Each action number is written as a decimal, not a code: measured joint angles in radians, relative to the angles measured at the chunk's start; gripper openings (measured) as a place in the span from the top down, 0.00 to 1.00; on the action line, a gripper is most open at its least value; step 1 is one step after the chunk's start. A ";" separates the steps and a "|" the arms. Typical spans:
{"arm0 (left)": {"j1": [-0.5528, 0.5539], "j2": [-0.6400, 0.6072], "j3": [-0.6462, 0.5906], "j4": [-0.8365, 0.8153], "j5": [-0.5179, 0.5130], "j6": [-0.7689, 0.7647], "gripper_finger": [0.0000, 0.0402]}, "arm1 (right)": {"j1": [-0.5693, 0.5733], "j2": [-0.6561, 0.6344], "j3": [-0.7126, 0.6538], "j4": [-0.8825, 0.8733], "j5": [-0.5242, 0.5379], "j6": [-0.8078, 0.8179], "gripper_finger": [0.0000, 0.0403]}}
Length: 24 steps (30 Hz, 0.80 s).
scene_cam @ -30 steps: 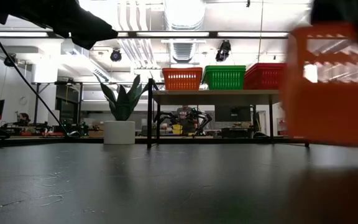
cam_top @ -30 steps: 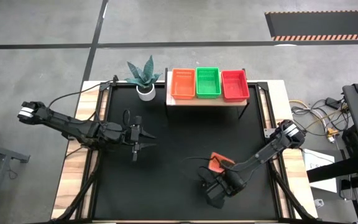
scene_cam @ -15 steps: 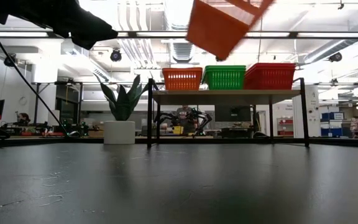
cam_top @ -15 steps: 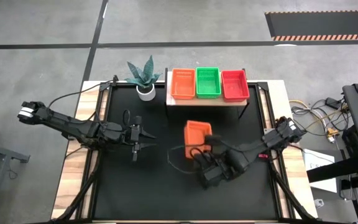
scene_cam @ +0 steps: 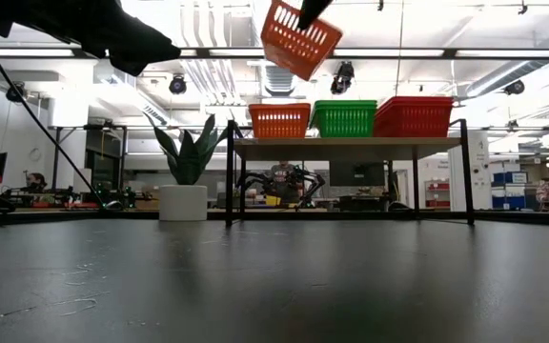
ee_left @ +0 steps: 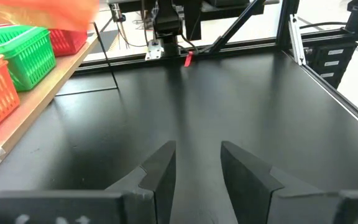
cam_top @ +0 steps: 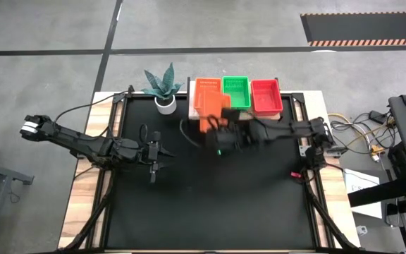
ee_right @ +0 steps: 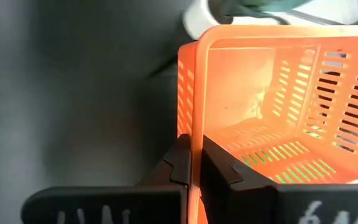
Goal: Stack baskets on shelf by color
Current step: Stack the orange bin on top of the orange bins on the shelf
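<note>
Baskets sit three in a row on the shelf (cam_top: 235, 115): we count an orange stack (scene_cam: 279, 121) at one end, a green stack (cam_top: 236, 92) in the middle, and a red stack (cam_top: 266, 95) at the other end. Our right gripper (cam_top: 213, 125) has its fingers pressed tight on the rim of an orange basket (cam_top: 211, 107), holding it in the air, tilted, above the shelf's front edge at the orange end; in the low view it hangs clear above the orange stack without touching it. Our left gripper (cam_top: 162, 157) waits high over the black table (cam_top: 210, 204), well out from the shelf on the potted plant (cam_top: 162, 87) side, its fingers (ee_left: 160, 174) spread apart and holding nothing.
</note>
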 joint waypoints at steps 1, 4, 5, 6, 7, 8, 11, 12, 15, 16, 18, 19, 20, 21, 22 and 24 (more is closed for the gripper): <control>0.000 0.000 0.000 0.000 0.000 0.000 0.72 | -0.027 0.000 0.002 0.009 0.000 -0.029 0.98; 0.000 0.000 0.000 0.000 0.000 0.003 0.72 | -0.105 0.000 0.003 0.057 -0.008 -0.113 0.98; 0.000 0.000 0.000 0.000 0.000 0.005 0.72 | -0.128 0.000 0.003 0.072 -0.017 -0.140 0.98; 0.000 0.000 0.000 0.000 0.000 0.006 0.72 | -0.152 0.000 0.003 0.085 -0.031 -0.166 0.98; 0.000 0.000 0.001 0.000 0.000 0.006 0.72 | -0.174 0.000 0.003 0.098 -0.048 -0.190 0.98; 0.000 0.000 0.003 0.000 0.000 0.007 0.72 | -0.196 0.000 0.003 0.115 -0.065 -0.213 0.98; 0.000 0.000 0.006 0.004 0.000 0.006 0.72 | -0.260 0.003 0.002 0.181 -0.123 -0.260 0.98; 0.000 0.000 0.006 0.003 0.000 0.006 0.72 | -0.280 0.004 0.001 0.199 -0.144 -0.270 0.98; 0.000 0.000 0.005 0.001 0.000 0.006 0.72 | -0.330 0.005 -0.003 0.253 -0.219 -0.298 0.98; 0.000 0.000 0.005 0.001 0.000 0.006 0.72 | -0.343 0.005 -0.003 0.265 -0.235 -0.302 0.98; 0.000 0.000 0.005 0.001 0.000 0.006 0.72 | -0.363 0.005 -0.003 0.278 -0.248 -0.305 0.98; 0.000 0.000 0.005 0.001 0.000 0.006 0.72 | -0.374 0.005 -0.003 0.278 -0.249 -0.310 0.98; 0.000 0.000 0.005 0.001 0.000 0.006 0.72 | -0.383 0.005 -0.003 0.277 -0.254 -0.313 0.98; 0.000 0.000 0.006 0.001 0.000 0.006 0.72 | -0.392 0.005 -0.005 0.278 -0.267 -0.317 0.98; 0.000 0.000 0.006 0.001 0.000 0.006 0.72 | -0.400 0.006 -0.008 0.278 -0.287 -0.318 0.98; 0.000 0.000 0.006 0.001 0.000 0.005 0.72 | -0.413 0.010 -0.010 0.278 -0.322 -0.315 0.98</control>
